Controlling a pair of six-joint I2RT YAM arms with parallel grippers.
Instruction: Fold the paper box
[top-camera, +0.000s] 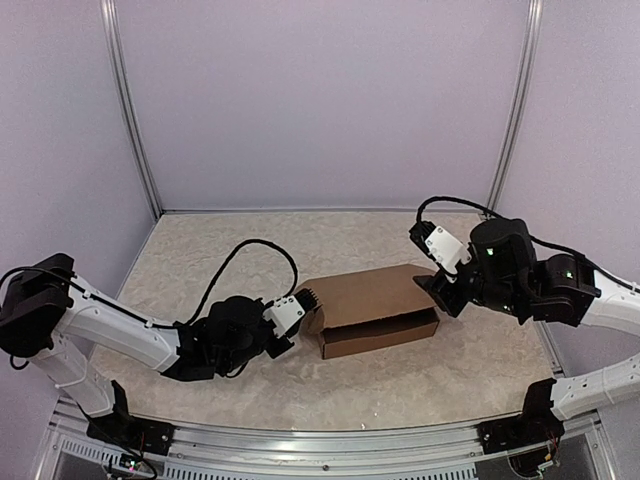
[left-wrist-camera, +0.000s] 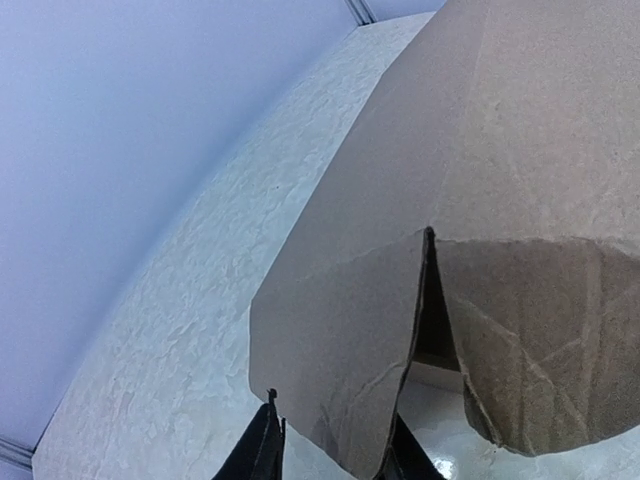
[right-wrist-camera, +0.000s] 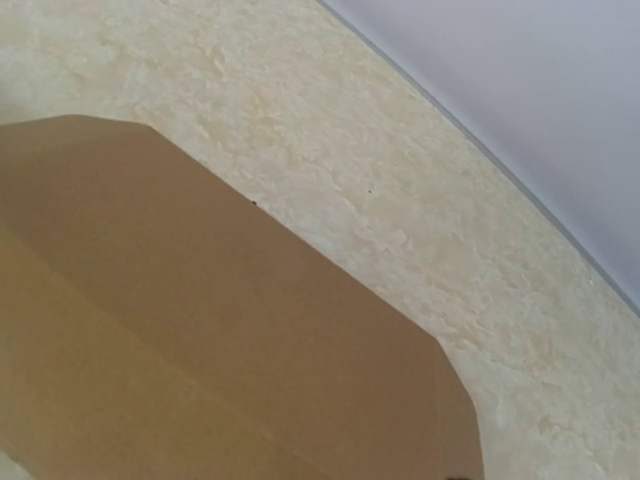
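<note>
While it rests near the middle of the mottled beige surface (top-camera: 200, 260), the paper box (top-camera: 375, 305) is part-folded, its top panel sloping above the front wall with a dark gap between. The left fingers (left-wrist-camera: 262, 455) straddle its left end with cardboard between them; whether they pinch it I cannot tell. The right fingers (top-camera: 435, 290) sit at its right end, and their state is equally unclear.
</note>
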